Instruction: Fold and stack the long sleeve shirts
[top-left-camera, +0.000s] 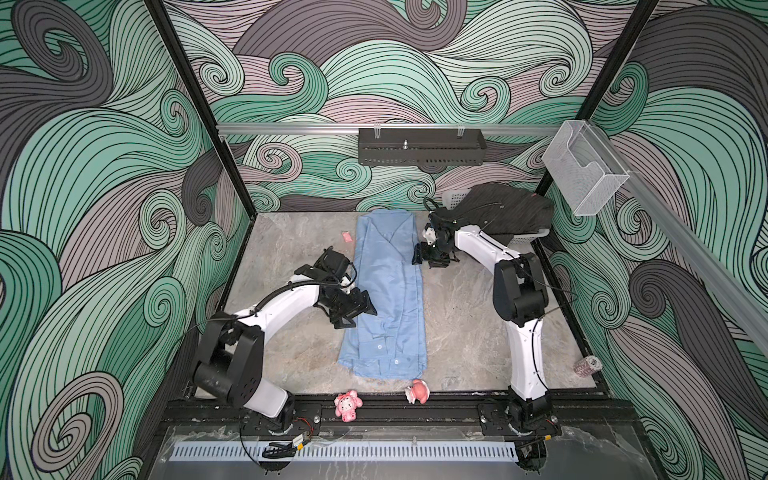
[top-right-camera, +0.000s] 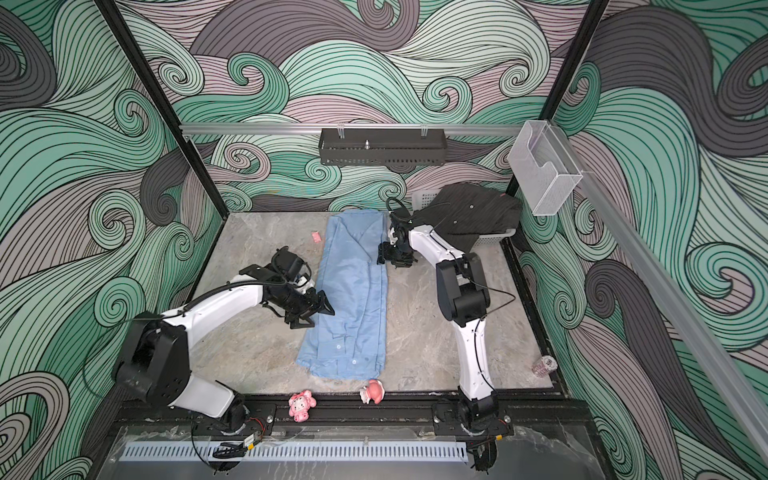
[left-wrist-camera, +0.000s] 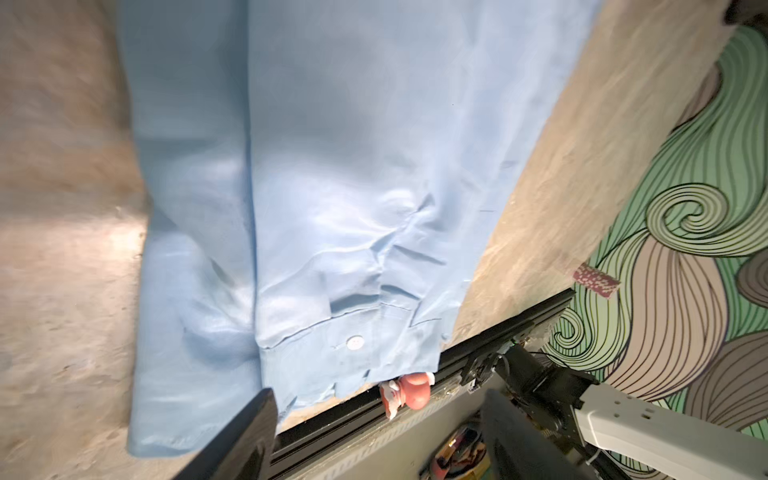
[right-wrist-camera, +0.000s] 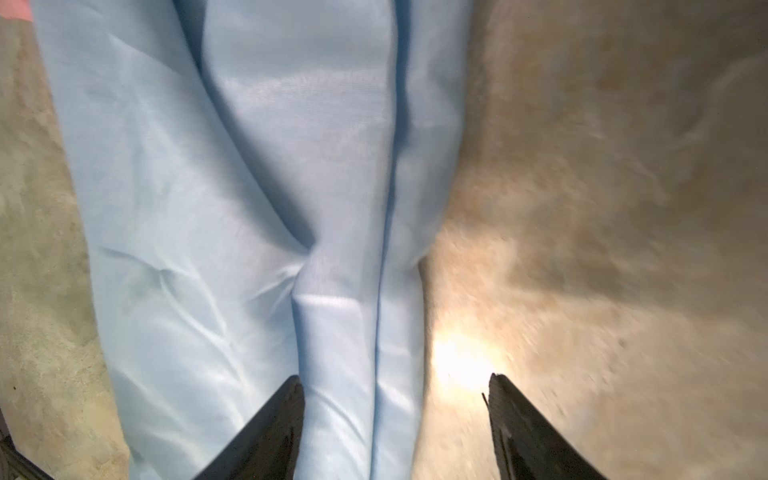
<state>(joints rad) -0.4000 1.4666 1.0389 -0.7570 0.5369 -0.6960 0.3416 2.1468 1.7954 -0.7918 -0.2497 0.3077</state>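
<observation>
The light blue shirt (top-left-camera: 386, 291) lies in the middle of the grey stone-patterned table (top-left-camera: 461, 324). It is folded lengthwise into a narrow strip, with the collar at the far end and the buttoned cuffs at the near end. The left gripper (top-left-camera: 360, 312) is at the strip's left edge, jaws spread with nothing between them. The right gripper (right-wrist-camera: 392, 382) is at the strip's right edge nearer the collar, jaws spread, one finger over cloth and the other over bare table. The dark pinstriped shirt (top-left-camera: 505, 210) is draped over a white basket (top-left-camera: 530, 239) in the far right corner.
</observation>
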